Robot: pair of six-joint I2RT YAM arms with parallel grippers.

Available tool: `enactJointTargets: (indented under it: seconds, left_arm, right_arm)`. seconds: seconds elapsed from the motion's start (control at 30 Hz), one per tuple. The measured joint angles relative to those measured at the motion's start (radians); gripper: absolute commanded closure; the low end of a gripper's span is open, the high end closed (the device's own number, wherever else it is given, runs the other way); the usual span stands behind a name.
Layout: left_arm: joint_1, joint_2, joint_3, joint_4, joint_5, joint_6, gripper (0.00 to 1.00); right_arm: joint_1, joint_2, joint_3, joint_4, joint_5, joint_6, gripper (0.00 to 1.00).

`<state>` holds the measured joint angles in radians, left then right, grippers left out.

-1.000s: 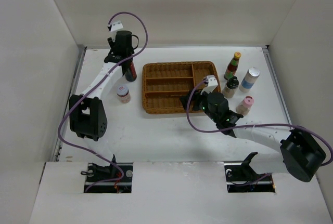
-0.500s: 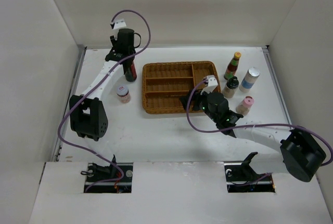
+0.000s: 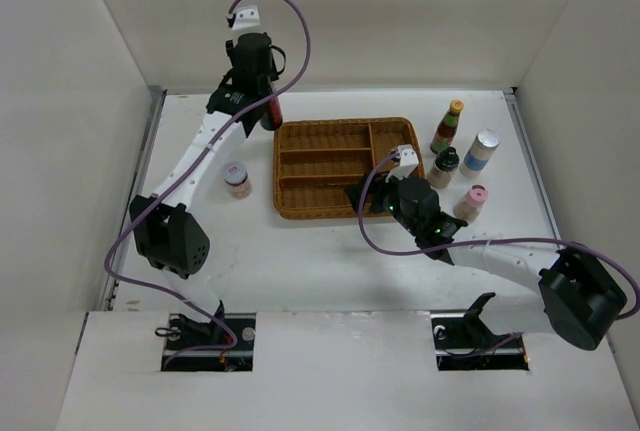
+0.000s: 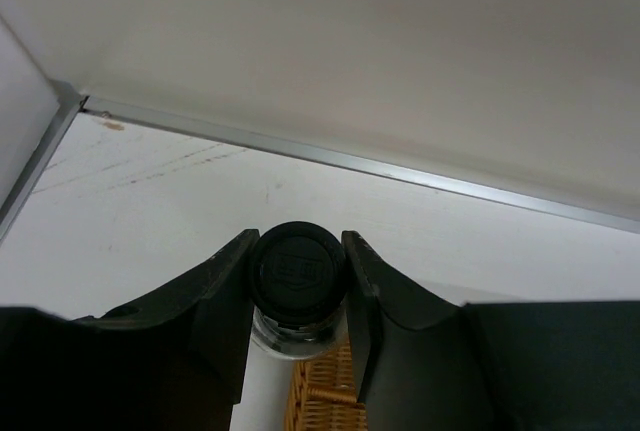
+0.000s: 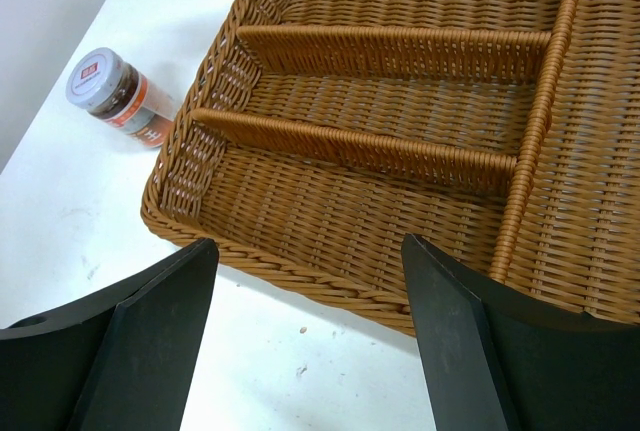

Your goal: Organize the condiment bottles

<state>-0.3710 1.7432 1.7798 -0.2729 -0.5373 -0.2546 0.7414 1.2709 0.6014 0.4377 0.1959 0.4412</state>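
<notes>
With left pincer clamped shut on the tall black-capped bottle, stands at the first placement, none yet made.

Grips that bottle just under its cap and holds it, by the look of it, off the tabletop at the far-left corner of the wicker tray. Leaves the short white-lidded jar standing on the tabletop, near the tray's left side. Shows no bottle in any tray compartment. Poises right pincer at the tray's near edge, jaws wide apart, nothing between them. Finds four more standing right of the tray: yellow-capped red sauce, black-capped bottle, silver-capped bottle, pink-capped shaker. Puts progress at barely begun: one of six in hand, five still to fetch.
</notes>
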Motion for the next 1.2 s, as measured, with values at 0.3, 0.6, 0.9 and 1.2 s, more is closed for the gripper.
enactJointTargets:
  seconds: [0.3,0.6,0.9,1.2]
  left_arm:
    - [-0.089,0.005,0.049,-0.017,0.022,0.005,0.85]
    - [-0.109,0.053,0.093,-0.008,0.026,0.006,0.85]
    - [-0.11,0.112,0.091,-0.008,0.026,0.01,0.85]
    - [-0.11,0.112,0.002,0.061,0.027,0.008,0.84]
  right_arm:
    - [0.0,0.0,0.0,0.0,0.0,0.0,0.19]
    - [0.0,-0.002,0.0,0.0,0.0,0.0,0.18]
    - [0.0,-0.014,0.0,0.0,0.0,0.0,0.18]
    - [0.0,-0.016,0.0,0.0,0.0,0.0,0.18]
